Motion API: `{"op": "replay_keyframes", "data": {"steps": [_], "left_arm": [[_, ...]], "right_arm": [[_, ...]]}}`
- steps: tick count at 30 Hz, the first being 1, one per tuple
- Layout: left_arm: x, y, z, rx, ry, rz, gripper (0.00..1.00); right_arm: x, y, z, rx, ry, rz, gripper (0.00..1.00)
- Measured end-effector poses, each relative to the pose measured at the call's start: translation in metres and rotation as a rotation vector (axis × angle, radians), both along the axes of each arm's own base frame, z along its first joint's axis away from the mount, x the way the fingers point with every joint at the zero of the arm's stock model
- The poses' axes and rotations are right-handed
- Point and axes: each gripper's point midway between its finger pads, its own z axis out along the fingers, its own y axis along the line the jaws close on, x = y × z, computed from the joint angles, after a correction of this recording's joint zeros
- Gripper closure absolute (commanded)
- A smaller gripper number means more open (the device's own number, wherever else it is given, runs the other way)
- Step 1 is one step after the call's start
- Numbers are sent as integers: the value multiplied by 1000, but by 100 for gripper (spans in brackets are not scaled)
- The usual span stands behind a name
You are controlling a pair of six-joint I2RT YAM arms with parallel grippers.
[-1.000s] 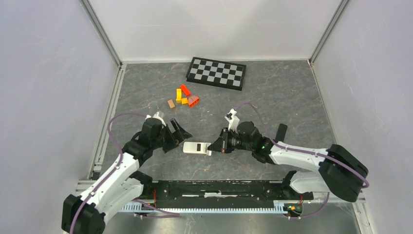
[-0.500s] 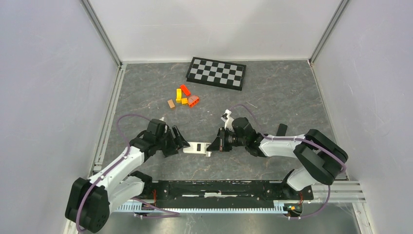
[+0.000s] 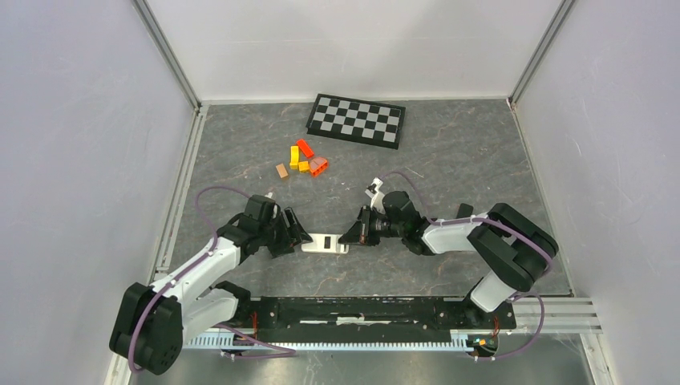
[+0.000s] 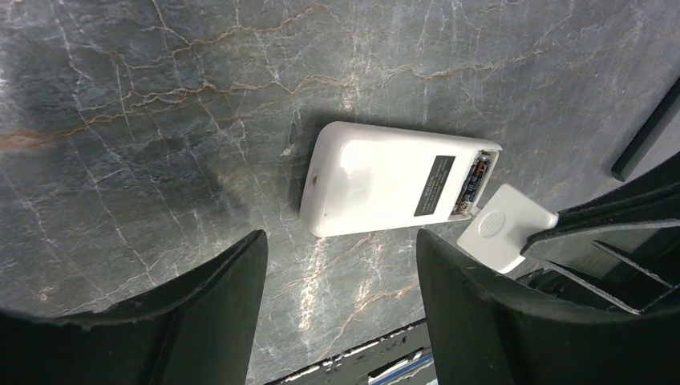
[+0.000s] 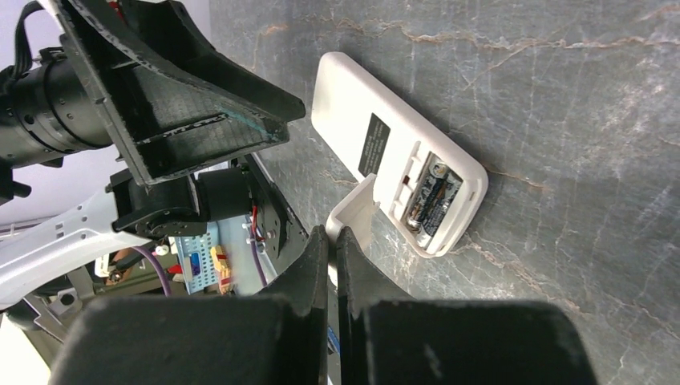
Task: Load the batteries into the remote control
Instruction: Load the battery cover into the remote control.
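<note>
Top external view: grey marble table (image 3: 481, 160) is taking up the whole floor, with walls closing it in on three sides. Both arms are reaching in toward each other, tips nearly meeting over the remote (image 3: 325, 243). The black rail (image 3: 361, 309) is running along close behind both grippers. Open tabletop is lying beyond their tips, up to the checkerboard (image 3: 356, 120), well beyond.

Left gripper (image 3: 298, 233) is standing partly open and holding nothing. In the left wrist view the remote (image 4: 385, 180) is lying flat just ahead of the gap between its fingers (image 4: 224, 297), back side up, apart from both, with bare table showing around its edges.

Right gripper (image 3: 349, 237) is sitting at the remote's other end, jaws closed on the edge of the white battery cover (image 5: 357, 212). The cover is tilting up just beside the open bay. In the left wrist view the cover (image 4: 501, 228) is sticking out of the right fingertips, touching the remote's corner.

Batteries (image 5: 433, 192) are lying side by side inside the bay, just past the right fingertips.

Orange and red blocks (image 3: 303, 158) are clustering well beyond both grippers.
</note>
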Motion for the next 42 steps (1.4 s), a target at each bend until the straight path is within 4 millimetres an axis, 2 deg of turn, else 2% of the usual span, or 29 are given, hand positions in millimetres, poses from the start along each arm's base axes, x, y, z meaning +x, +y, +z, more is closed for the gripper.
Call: {"op": "replay_keyframes", "data": {"steps": [8, 19, 25, 42], "left_arm": [[0, 1, 0, 4, -1, 1, 28], [0, 1, -2, 10, 3, -6, 33], [-1, 1, -4, 14, 6, -11, 34], [-2, 2, -7, 22, 19, -15, 44]], "right_arm": [[0, 1, -7, 3, 41, -5, 100], [9, -3, -11, 1, 50, -37, 100], [8, -5, -21, -12, 73, -36, 100], [12, 1, -11, 51, 63, -51, 100]]}}
